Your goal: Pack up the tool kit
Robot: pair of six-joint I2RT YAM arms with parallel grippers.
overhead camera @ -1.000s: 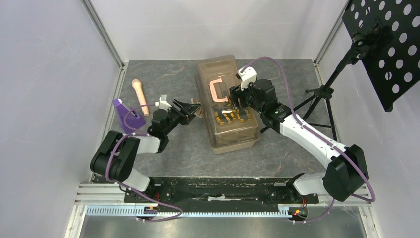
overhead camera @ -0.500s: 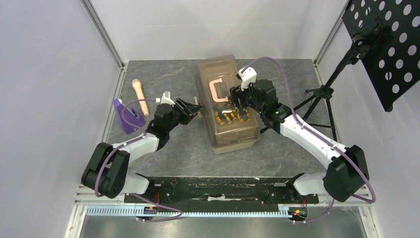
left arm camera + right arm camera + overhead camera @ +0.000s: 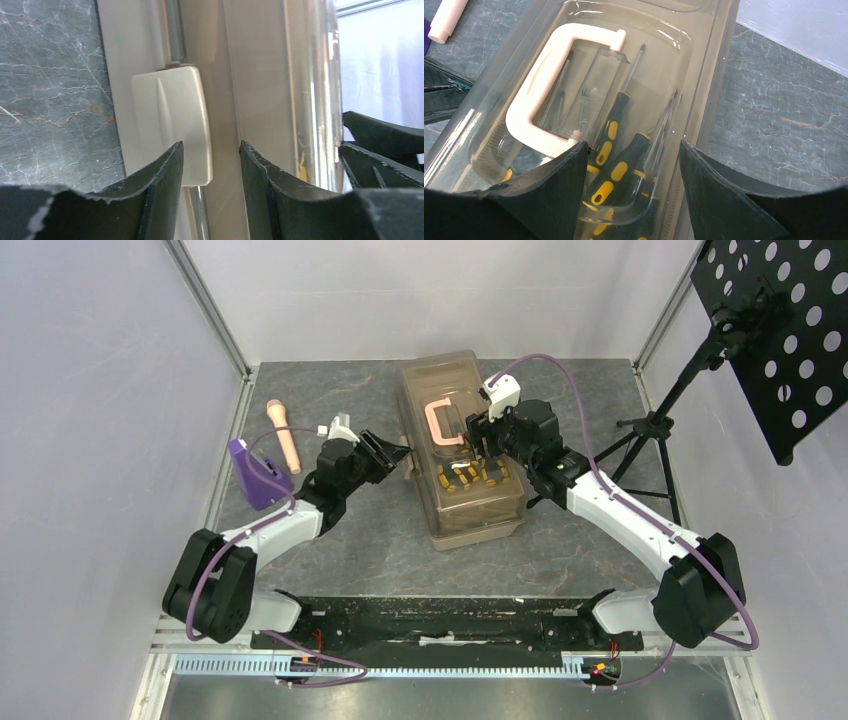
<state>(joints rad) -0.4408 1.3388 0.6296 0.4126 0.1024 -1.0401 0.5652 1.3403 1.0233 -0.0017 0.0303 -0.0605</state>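
Note:
The tan translucent tool kit box (image 3: pixel 478 508) lies with its lid down on the dark table, pinkish handle (image 3: pixel 438 423) on top. Yellow-and-black screwdrivers (image 3: pixel 616 150) show through the lid. My left gripper (image 3: pixel 402 453) is at the box's left side. In the left wrist view it (image 3: pixel 210 150) is open, and the beige latch (image 3: pixel 172 117) reaches partly between its fingers, touching neither. My right gripper (image 3: pixel 631 147) hovers open over the lid beside the handle (image 3: pixel 536 95), holding nothing.
A beige rounded-end rod (image 3: pixel 284 435) and a purple block (image 3: pixel 252 473) lie left of the box, behind my left arm. A tripod stand (image 3: pixel 655 425) with a black perforated panel (image 3: pixel 790 330) is at the right edge.
My left arm has reached right, toward the box's side, and its jaws have narrowed. The right arm and the box have not moved.

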